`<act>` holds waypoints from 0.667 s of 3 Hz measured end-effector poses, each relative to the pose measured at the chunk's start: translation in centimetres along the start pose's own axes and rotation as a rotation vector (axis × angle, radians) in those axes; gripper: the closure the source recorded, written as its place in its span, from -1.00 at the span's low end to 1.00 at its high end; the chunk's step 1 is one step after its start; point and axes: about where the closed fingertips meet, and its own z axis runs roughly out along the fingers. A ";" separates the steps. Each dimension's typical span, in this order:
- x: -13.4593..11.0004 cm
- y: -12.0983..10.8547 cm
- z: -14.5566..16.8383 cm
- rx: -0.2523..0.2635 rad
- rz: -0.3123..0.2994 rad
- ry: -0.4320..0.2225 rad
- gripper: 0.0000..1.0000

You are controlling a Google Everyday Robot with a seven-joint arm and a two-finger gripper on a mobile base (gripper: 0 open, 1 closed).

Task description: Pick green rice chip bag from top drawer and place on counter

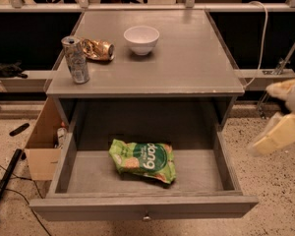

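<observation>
In the open drawer (137,208) the chip bag (143,160) lies flat, reachable from above; the hand (278,133) hangs off right, grip unclear.

The counter (187,65) carries a can (75,59) (upright, near the left edge), a crumpled gold can (98,49) just beside it and a white bowl (141,39); the gripper (280,132) hangs off to its right.

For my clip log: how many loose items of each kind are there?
Can: 2, on the counter
White bowl: 1
Green rice chip bag: 1, in the top drawer
Total: 4
The gripper is right of the drawer.
</observation>
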 end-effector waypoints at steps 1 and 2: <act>0.8 0.4 5.5 -0.047 0.068 -0.217 -1.00; -2.5 2.7 9.1 -0.140 0.096 -0.431 -1.00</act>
